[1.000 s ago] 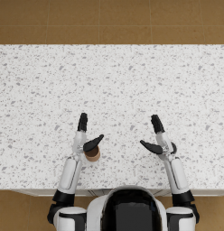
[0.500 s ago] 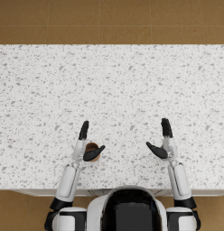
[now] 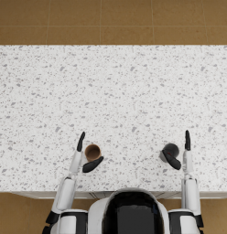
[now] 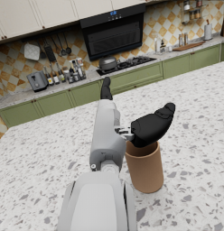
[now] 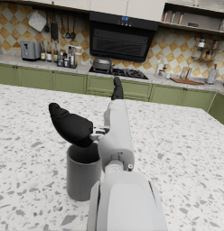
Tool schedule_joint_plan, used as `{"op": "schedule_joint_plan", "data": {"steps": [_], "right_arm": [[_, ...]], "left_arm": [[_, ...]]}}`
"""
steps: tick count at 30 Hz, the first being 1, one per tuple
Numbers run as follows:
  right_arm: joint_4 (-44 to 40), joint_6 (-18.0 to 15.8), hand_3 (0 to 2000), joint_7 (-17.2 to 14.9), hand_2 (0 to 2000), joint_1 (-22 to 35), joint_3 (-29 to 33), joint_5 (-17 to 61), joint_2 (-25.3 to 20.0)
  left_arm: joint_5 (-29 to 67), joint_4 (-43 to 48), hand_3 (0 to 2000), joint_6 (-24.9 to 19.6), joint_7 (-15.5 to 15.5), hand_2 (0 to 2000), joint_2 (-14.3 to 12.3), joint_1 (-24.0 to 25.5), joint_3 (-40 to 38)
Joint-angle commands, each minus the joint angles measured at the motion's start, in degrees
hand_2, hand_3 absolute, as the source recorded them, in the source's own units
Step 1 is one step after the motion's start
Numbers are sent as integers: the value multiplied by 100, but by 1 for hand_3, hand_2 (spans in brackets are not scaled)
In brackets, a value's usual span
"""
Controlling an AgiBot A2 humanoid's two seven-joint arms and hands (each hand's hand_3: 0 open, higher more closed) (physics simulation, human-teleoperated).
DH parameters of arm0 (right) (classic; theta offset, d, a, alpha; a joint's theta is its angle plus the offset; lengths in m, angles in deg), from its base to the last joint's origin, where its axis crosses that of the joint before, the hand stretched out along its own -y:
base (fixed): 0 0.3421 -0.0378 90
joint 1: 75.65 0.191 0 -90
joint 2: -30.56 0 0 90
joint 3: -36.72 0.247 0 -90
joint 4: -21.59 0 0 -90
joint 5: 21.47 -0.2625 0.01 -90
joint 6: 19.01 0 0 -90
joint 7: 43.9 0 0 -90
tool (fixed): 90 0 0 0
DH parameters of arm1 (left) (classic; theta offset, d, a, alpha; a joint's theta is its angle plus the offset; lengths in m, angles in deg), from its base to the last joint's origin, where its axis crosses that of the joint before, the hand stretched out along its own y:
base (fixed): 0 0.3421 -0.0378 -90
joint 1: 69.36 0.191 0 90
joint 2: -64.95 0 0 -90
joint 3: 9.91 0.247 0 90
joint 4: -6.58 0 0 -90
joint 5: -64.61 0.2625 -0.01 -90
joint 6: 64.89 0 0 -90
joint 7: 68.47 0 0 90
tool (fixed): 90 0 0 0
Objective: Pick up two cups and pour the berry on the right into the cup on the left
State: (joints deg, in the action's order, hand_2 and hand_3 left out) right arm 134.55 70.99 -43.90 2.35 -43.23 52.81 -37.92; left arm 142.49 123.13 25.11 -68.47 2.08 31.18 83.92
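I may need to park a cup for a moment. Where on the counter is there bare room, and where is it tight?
The speckled counter is bare across its far half and between the brown cup and the dark cup. It is tight only at the near edge, where the left hand brackets the brown cup and the right hand brackets the dark one.

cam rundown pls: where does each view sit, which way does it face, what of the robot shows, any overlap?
Head view: on the head, looking steeply down at the counter; both arms, left hand, right hand.
Left wrist view: along the left forearm toward the kitchen wall; brown cup.
Right wrist view: likewise; grey cup.
Shared: head view shows both cups.
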Motion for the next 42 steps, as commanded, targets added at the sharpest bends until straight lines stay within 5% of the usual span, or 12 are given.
{"op": "schedule_joint_plan", "data": {"steps": [1, 14, 42], "right_arm": [[-126, 0, 0, 0, 0, -228, 293, 3, -87], [-664, 0, 0, 0, 0, -709, 62, 766, -366], [-2257, 63, 0, 44, 0, 152, -673, 830, -569]], "left_arm": [[5, 14, 0, 0, 0, 0, 116, 313, 38], [16, -461, 0, 0, 0, 0, 43, 511, 226], [14, -2100, 0, 35, 26, 0, -549, -197, 858]]}}
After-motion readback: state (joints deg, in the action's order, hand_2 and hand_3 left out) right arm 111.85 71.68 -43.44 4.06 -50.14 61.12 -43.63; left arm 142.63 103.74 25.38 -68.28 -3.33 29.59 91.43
